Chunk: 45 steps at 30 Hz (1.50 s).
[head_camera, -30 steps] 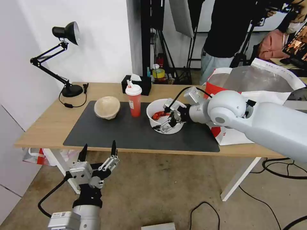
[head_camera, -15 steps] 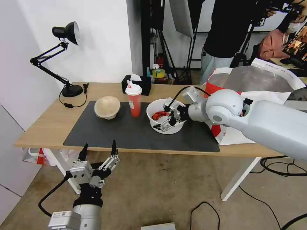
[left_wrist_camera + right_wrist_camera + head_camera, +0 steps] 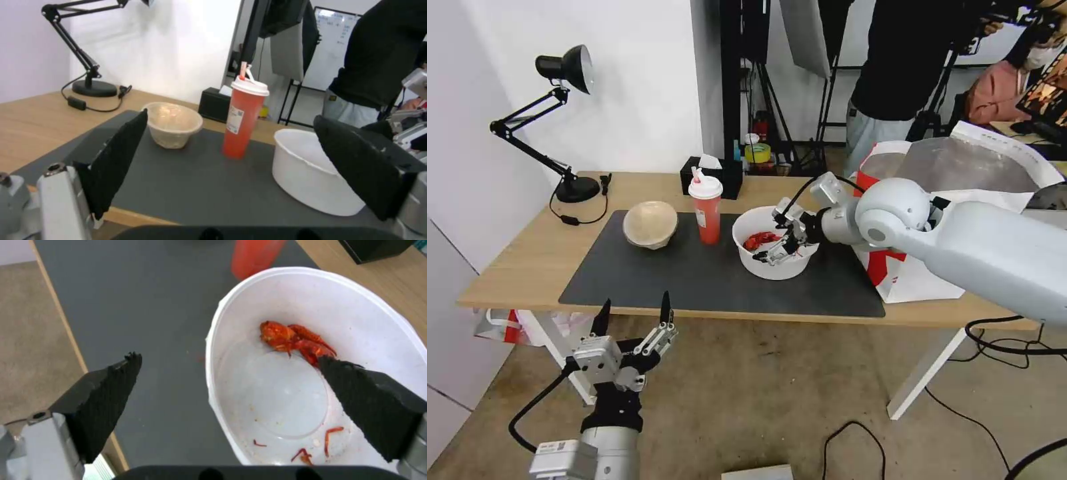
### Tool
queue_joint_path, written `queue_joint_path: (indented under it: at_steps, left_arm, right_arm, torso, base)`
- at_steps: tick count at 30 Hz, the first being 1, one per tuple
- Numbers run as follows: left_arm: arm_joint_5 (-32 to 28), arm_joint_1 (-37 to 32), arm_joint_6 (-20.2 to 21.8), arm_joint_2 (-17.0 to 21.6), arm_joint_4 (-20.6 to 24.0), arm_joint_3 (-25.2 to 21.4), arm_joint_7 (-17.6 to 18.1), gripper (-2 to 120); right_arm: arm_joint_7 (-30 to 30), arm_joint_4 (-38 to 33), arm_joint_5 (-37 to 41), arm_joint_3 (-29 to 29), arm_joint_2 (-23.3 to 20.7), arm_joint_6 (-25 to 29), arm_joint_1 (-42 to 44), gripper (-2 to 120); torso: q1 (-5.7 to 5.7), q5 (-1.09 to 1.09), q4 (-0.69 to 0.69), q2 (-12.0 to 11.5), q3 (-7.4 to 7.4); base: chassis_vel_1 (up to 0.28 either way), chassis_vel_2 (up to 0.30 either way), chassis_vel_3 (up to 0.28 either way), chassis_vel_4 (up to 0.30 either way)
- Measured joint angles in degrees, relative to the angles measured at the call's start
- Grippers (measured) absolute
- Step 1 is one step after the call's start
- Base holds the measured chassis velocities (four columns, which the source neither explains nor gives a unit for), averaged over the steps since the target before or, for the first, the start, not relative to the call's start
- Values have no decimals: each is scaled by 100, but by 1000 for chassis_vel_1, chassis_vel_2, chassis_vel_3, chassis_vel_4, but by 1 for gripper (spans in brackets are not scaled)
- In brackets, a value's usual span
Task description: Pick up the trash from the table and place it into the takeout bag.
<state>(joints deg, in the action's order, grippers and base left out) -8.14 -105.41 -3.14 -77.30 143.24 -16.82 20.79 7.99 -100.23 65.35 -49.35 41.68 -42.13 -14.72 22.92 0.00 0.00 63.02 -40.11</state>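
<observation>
On the dark mat (image 3: 694,280) of the table (image 3: 520,253) stands the white bowl (image 3: 767,268) with red scraps. My right gripper (image 3: 770,248) is open across its near rim. In the right wrist view one finger (image 3: 356,396) is inside the bowl (image 3: 276,400) and the other (image 3: 106,386) hangs outside over the mat. The red cup (image 3: 708,217) and the beige bowl (image 3: 650,225) stand further left. The takeout bag (image 3: 914,280) gapes at the table's right end behind my right arm. My left gripper (image 3: 630,313) waits open in front of the table's front edge, facing the cup (image 3: 240,123).
A black desk lamp (image 3: 564,120) with its cable stands at the far left corner. A black tissue box (image 3: 714,175) sits behind the cup. A person stands behind the table. Cables lie on the floor at the right.
My right gripper has shifted toward the bowl's far side, still open over the rim. The left arm has not moved.
</observation>
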Motion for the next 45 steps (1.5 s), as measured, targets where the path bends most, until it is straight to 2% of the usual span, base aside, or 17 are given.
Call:
queue_joint_path:
  at_steps: [16, 43, 45]
  left_arm:
    - [-17, 70, 24, -6, 0, 34, 7, 100]
    - [101, 98, -9, -147, -23, 153, 2, 100]
    - [101, 97, -11, -147, -17, 153, 1, 100]
  right_arm:
    - [5, 326, -125, 1, 291, 0, 185, 100]
    - [7, 661, -152, 102, 404, 0, 433, 100]
    - [5, 681, -148, 107, 416, 0, 448, 96]
  torso:
    - [0, 0, 0, 0, 0]
    - [0, 1, 0, 0, 0]
    - [0, 1, 0, 0, 0]
  base:
    - [0, 0, 0, 0]
    - [0, 0, 0, 0]
    - [0, 0, 0, 0]
